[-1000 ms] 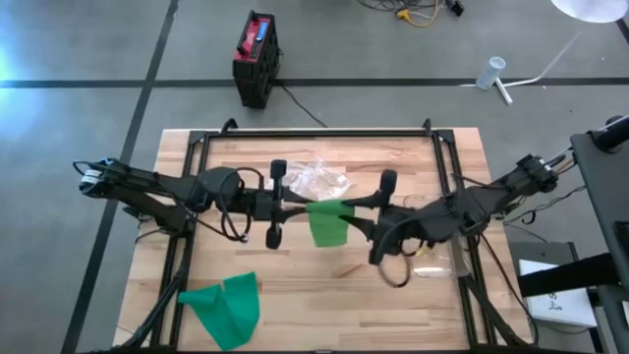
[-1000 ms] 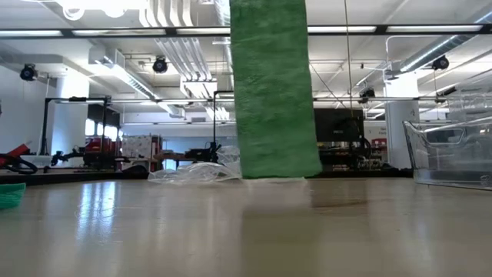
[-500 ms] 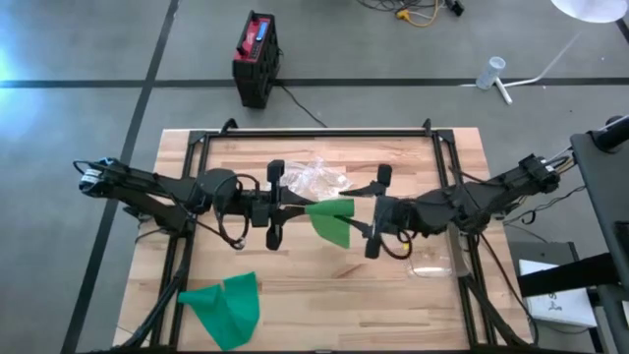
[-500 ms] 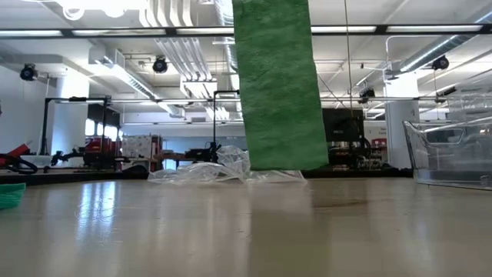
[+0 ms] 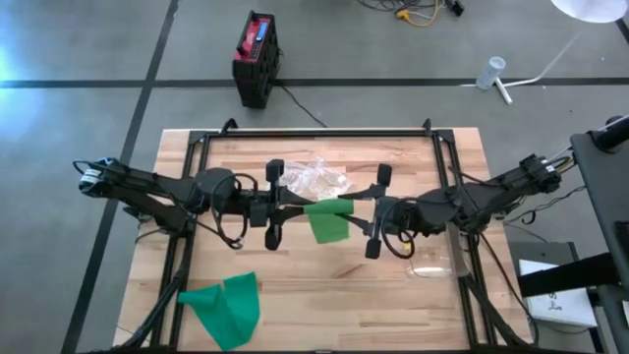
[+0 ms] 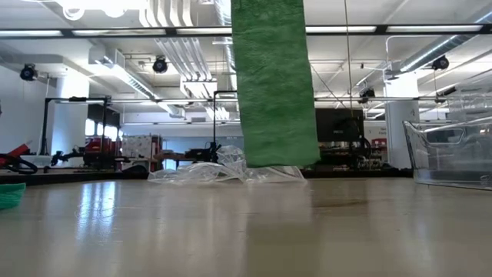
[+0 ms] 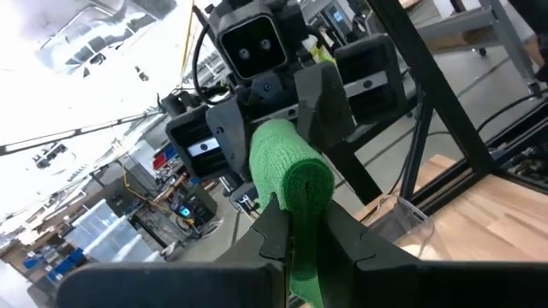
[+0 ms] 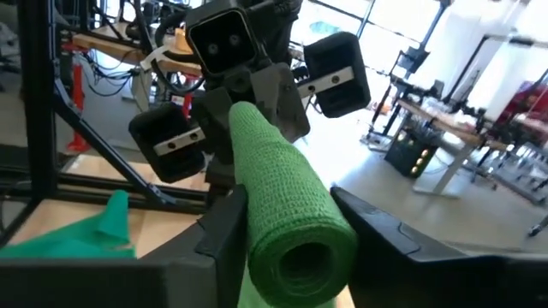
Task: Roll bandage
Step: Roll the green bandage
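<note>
Two tools meet mid-table | left tool (image 5: pixel 300 207) pinching bandage (image 5: pixel 326 220) | right tool (image 5: pixel 356 209) spread round roll

I count two green bandages: one rolled (image 5: pixel 327 208) between my grippers, one loose (image 5: pixel 224 307) on the table. One plastic wrapper (image 5: pixel 316 179), one clear bin (image 5: pixel 437 261).

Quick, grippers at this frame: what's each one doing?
Left gripper: shut on the green bandage roll, held up between the arms.
Right gripper: fingers sit either side of the roll's other end; whether they grip it cannot be told.
</note>
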### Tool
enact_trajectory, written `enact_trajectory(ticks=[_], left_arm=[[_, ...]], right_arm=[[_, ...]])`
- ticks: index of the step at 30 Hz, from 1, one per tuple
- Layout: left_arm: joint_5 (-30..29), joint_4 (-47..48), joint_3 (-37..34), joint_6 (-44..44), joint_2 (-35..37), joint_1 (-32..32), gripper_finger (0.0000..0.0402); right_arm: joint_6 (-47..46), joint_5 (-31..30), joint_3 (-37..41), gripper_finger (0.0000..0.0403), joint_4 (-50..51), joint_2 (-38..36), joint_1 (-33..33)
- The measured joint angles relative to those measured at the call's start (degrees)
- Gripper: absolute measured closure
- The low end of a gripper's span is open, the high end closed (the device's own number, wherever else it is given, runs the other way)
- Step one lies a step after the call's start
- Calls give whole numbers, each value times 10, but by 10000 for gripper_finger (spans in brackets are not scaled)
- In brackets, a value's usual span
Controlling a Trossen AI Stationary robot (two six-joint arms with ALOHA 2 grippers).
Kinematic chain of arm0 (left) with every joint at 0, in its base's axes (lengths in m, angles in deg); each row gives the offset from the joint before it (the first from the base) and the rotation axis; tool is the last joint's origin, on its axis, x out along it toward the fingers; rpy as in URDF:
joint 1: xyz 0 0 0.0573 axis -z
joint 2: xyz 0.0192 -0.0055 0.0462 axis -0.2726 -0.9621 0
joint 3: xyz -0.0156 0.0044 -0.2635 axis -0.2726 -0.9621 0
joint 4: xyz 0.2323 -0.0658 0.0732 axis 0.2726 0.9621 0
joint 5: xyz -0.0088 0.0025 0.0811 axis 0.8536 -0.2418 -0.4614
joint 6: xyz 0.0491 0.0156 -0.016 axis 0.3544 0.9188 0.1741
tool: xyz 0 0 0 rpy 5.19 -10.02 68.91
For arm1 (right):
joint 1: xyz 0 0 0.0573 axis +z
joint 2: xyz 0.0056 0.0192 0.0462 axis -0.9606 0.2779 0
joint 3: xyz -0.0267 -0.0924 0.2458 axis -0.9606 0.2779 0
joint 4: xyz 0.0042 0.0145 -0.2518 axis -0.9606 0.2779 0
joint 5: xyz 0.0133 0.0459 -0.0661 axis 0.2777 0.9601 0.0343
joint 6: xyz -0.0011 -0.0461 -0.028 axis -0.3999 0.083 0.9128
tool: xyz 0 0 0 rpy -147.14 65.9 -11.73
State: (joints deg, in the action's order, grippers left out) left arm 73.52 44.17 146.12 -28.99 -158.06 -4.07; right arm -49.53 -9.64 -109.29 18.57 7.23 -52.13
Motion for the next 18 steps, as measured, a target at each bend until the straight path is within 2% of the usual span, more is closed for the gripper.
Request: enact_trajectory(ticks=[6,9,13,18], left_arm=[[2,-21,0,-27,-6,-2,383],[4,-23,0,-69,-7,-7,374],[0,-15,0,-131,2,-10,332],[-3,4,1,-206,17,-11,258]], right_arm=[[64,-3,0,299,-25,9,0],[94,-8,0,331,-28,10,0],[126,-9,1,375,-32,11,0],[208,-8,1,378,-53,13,2]])
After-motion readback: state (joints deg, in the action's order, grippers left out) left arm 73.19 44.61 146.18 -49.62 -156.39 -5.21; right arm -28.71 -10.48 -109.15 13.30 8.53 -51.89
